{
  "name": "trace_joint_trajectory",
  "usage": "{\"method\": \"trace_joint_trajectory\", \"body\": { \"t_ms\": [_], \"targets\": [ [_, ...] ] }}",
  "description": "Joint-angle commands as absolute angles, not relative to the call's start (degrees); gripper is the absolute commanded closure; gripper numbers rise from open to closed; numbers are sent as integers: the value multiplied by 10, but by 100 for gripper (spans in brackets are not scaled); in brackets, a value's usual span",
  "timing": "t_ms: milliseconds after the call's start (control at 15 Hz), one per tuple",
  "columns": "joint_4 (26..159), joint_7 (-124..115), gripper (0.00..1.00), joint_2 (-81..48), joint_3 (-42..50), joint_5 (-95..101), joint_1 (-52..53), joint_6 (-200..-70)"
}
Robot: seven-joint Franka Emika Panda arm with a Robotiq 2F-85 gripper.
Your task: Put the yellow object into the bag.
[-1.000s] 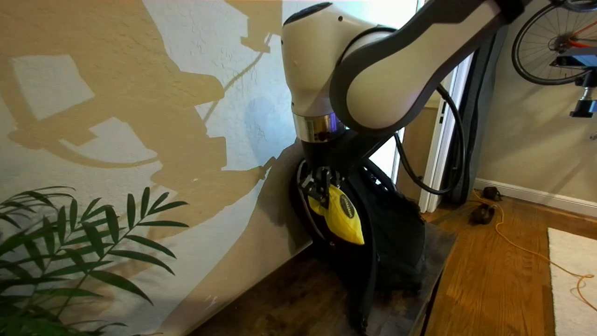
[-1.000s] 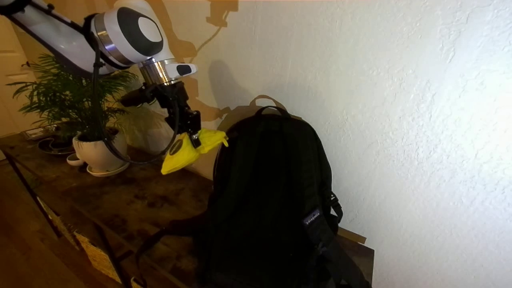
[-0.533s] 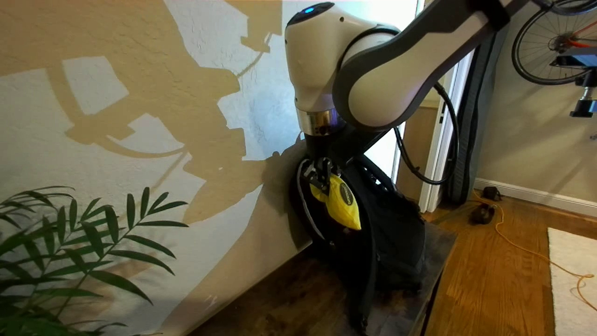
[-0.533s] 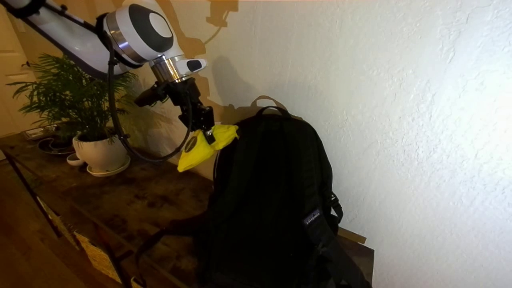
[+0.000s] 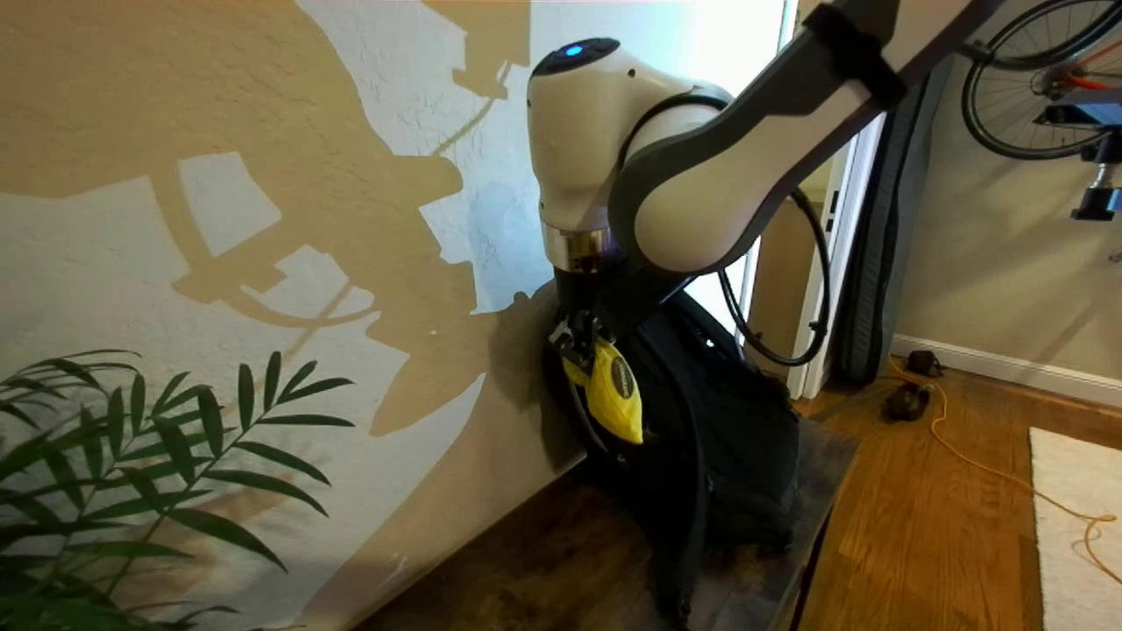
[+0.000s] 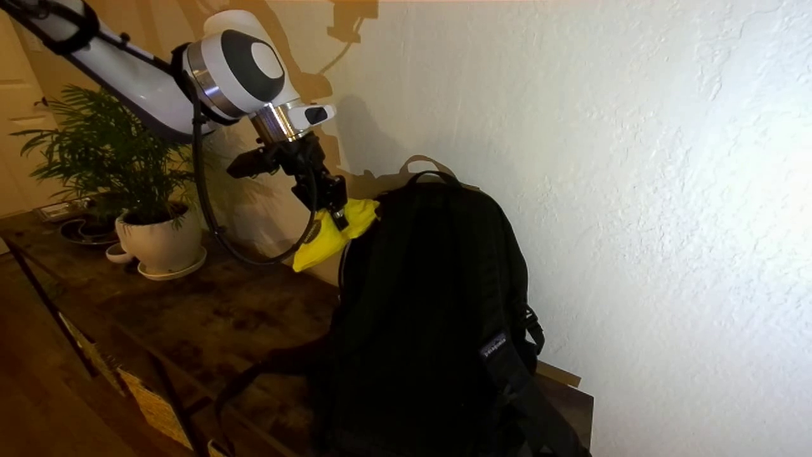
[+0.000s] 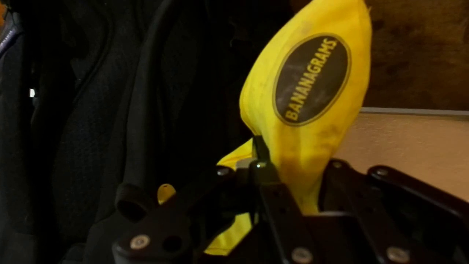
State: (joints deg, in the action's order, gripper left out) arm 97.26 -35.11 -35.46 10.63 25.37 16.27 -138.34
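Note:
The yellow object (image 5: 615, 399) is a soft bright yellow pouch with a dark oval label. It shows in both exterior views (image 6: 320, 246) and large in the wrist view (image 7: 315, 135), where the label reads BANANAGRAMS. My gripper (image 5: 585, 349) is shut on the pouch's middle, with both ends sticking out; its fingers also show in the wrist view (image 7: 298, 165). The bag (image 6: 438, 285) is a black backpack standing upright by the wall. The pouch is at the bag's upper edge, near a pale zip line (image 5: 589, 422); whether they touch, I cannot tell. The bag's inside is hidden.
The bag stands on a dark wooden table (image 6: 222, 311) along a textured wall (image 6: 602, 190). A plant in a white pot (image 6: 155, 247) stands farther along the table; its leaves (image 5: 175, 456) show up close too. A bag strap (image 6: 235, 387) hangs over the table's edge.
My gripper has carried the pouch towards the bag's upper edge and closer to the wall. It rose slightly, then came down a little. The grip on the pouch is unchanged; the bag stays put.

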Motion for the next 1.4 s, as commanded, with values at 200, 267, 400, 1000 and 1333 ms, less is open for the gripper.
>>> {"method": "trace_joint_trajectory", "body": {
  "t_ms": [200, 267, 400, 1000, 1333],
  "targets": [
    [928, -341, 93, -403, 107, 250, 160, -1421],
    [925, -339, 93, -407, 107, 250, 163, -1422],
    [923, -334, 93, -413, 106, 251, 169, -1419],
    [934, -319, 93, -407, 91, 247, 190, -1400],
    [934, -331, 93, -401, 115, 260, 191, -1370]
  ]
}}
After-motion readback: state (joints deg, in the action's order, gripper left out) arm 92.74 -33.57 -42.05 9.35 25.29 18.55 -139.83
